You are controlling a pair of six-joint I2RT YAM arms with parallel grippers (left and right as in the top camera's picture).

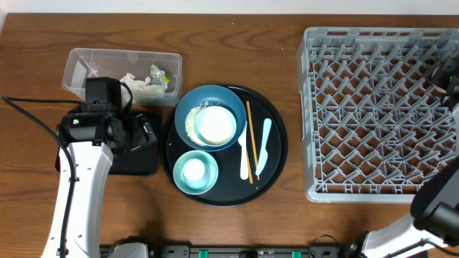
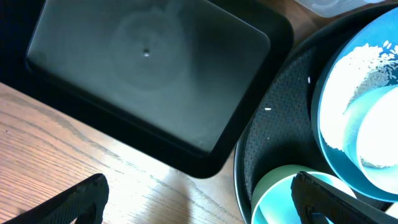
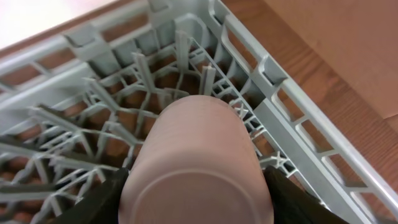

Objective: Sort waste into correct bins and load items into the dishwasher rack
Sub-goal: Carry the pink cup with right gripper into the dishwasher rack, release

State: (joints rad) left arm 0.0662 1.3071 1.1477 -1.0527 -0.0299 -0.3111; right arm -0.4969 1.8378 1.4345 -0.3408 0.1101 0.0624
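Note:
My right gripper point(image 3: 196, 202) is shut on the pale pink cup point(image 3: 196, 155), held base toward the camera over a corner of the grey dishwasher rack point(image 1: 373, 115). My left gripper point(image 2: 199, 205) stands open above the table beside the shallow black tray point(image 2: 149, 74); its right finger point(image 2: 323, 199) hangs over the mint-green bowl point(image 1: 195, 172). The blue bowl point(image 1: 211, 115) holds rice point(image 1: 188, 122) and the small white bowl point(image 1: 216, 126). Chopsticks point(image 1: 249, 140) and white cutlery point(image 1: 264, 147) lie beside them. The clear tub point(image 1: 82, 68) holds the napkin point(image 1: 140, 84) and wrapper point(image 1: 158, 75).
The bowls, chopsticks and cutlery all rest on a large round black tray point(image 1: 276, 168) in the middle of the wooden table. The left arm point(image 1: 90, 154) covers part of the shallow black tray. The rack's upright pegs point(image 3: 140, 74) stand close under the cup.

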